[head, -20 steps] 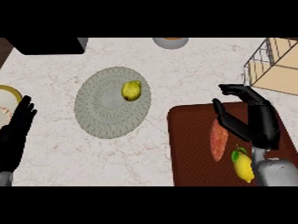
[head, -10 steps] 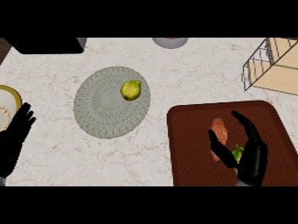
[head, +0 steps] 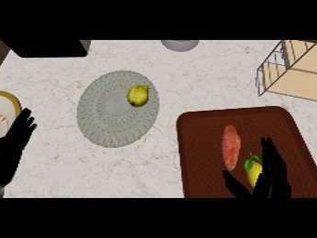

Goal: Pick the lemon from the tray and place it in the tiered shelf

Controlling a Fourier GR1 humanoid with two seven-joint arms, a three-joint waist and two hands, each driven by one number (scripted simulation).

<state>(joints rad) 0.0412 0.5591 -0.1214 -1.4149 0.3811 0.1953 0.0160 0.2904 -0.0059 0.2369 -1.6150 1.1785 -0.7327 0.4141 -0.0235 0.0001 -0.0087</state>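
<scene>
right hand cupped around lemon on tray

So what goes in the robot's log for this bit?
right hand around lemon | lemon on tray | left hand resting open | tiered shelf unfilled

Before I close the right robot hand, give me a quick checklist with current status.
1. Lemon on tray: ok.
2. Right robot hand at lemon, thumb and fingers either side: ok.
3. Fingers curled round lemon: not ok, not yet closed.
4. Orange-red item apart from fingers: cannot tell, it lies close.
5. Shelf in view at upper right: ok.
6. Left robot hand resting open at left edge: ok.
</scene>
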